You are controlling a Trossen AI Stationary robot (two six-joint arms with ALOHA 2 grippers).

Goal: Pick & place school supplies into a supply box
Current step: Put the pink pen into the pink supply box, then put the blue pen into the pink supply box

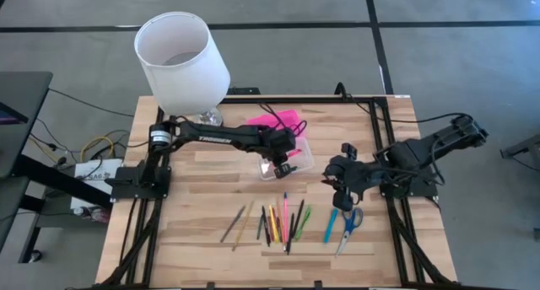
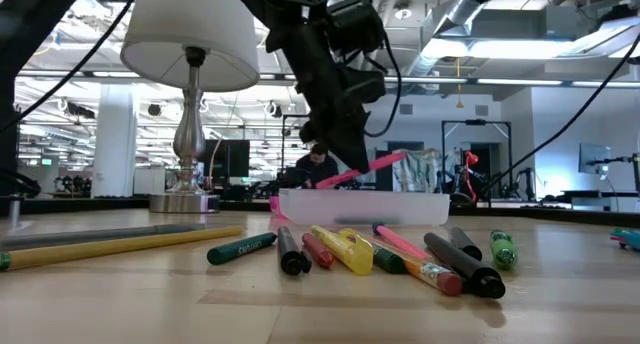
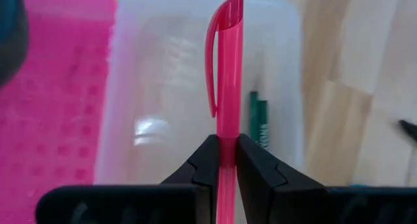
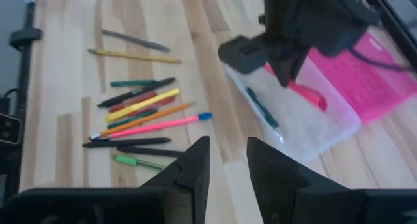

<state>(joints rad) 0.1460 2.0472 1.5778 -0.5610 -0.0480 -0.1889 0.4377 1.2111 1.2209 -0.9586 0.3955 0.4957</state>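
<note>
I am holding a pink pen (image 3: 225, 87) in my left tool (image 3: 221, 160), clamped narrow, directly above the supply box (image 1: 297, 162). Risk: a tilted release drops it over the rim. My right tool (image 4: 227, 160) is waiting, parted, empty.

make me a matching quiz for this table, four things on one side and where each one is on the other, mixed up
Things:
1. pink pen
2. green pen
3. scissors
4. lamp

Places:
A. lying in the clear box
B. far left corner of the table
C. gripped in the left hand
D. on the table near the right hand

Pairs: 1-C, 2-A, 3-D, 4-B
</note>
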